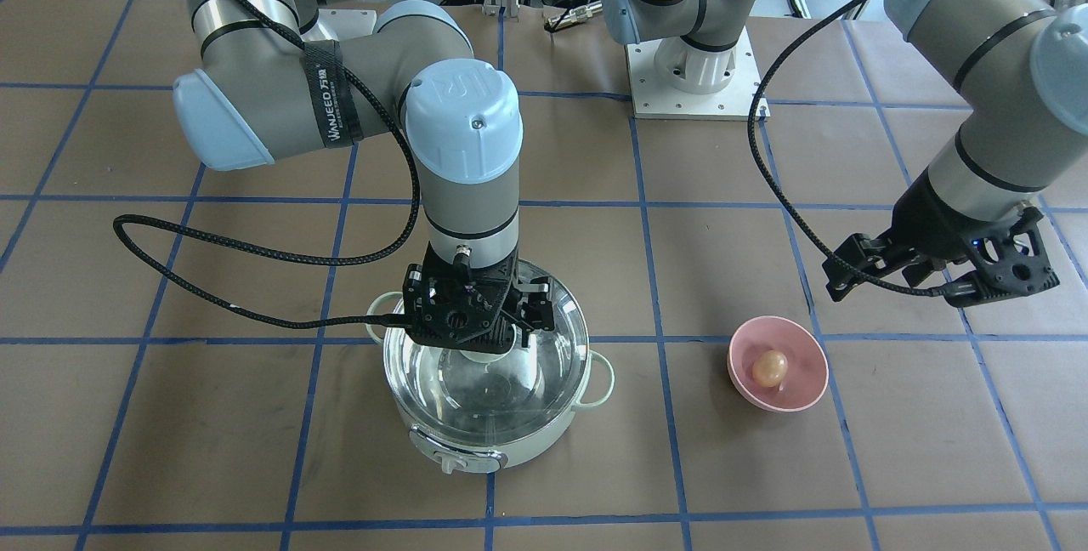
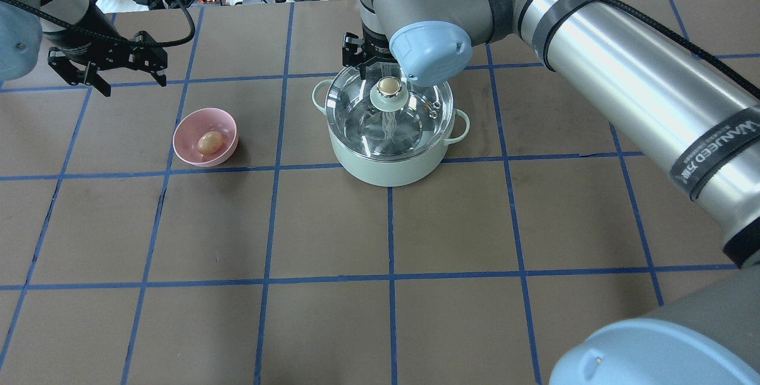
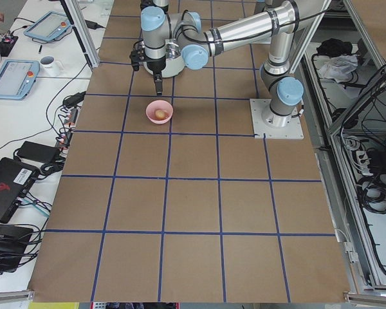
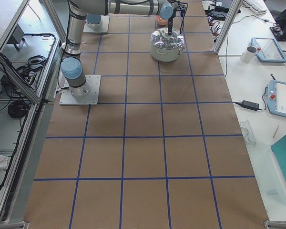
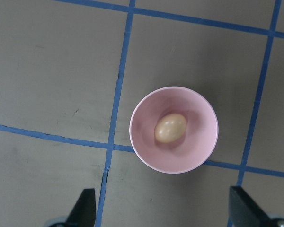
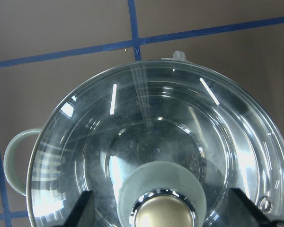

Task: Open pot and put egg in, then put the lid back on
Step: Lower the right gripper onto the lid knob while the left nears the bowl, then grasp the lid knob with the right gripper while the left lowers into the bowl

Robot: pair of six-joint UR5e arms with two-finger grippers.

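right tool [image 6: 165, 209] apart astride knob [image 2: 389, 89] of clear glass dome lid [image 2: 415, 126] on mint-green round pot [image 2: 386, 170], left tool [image 5: 163, 208] apart over pink bowl [image 5: 201, 142] w/ small tan egg [image 5: 170, 127], left of pot

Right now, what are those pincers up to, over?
Left pincer open, hovering near pink bowl, egg inside. Right pincer open, straddling lid knob. Lid on pot. Nothing seen blocking.

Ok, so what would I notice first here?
Probably the shiny glass lid sitting on the mint-green pot mid-table, with the right end effector open just above it. Next, the little tan egg lying in a pink bowl off to the robot's left, near the open left end effector.
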